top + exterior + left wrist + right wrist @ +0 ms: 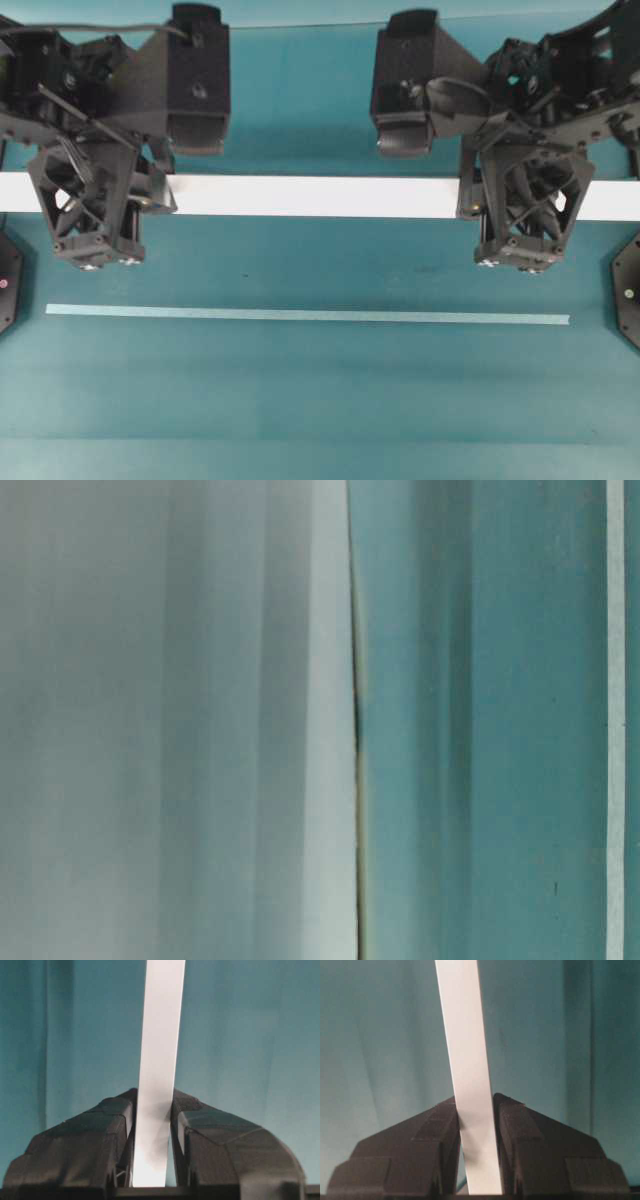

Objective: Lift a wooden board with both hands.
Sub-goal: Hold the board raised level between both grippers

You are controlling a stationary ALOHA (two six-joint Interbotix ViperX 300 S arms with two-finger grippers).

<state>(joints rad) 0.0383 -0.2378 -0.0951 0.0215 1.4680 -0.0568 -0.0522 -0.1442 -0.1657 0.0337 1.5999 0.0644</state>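
The wooden board [320, 197] is a long white plank lying across the teal table from edge to edge. My left gripper [95, 200] is over its left part and my right gripper [525, 200] over its right part. In the left wrist view the left gripper [153, 1105] is shut on the board [162, 1035], with one finger pressing each long edge. In the right wrist view the right gripper [474, 1105] grips the board [462, 1025] the same way. The table-level view shows the board [150, 720] only as a blurred pale mass. I cannot tell whether it is off the table.
A thin pale teal strip [300, 315] lies parallel to the board nearer the front, and it also shows in the table-level view [615, 720]. Black arm bodies [195, 80] [410, 85] hang over the back. Dark bases [8, 280] [628, 290] sit at both side edges.
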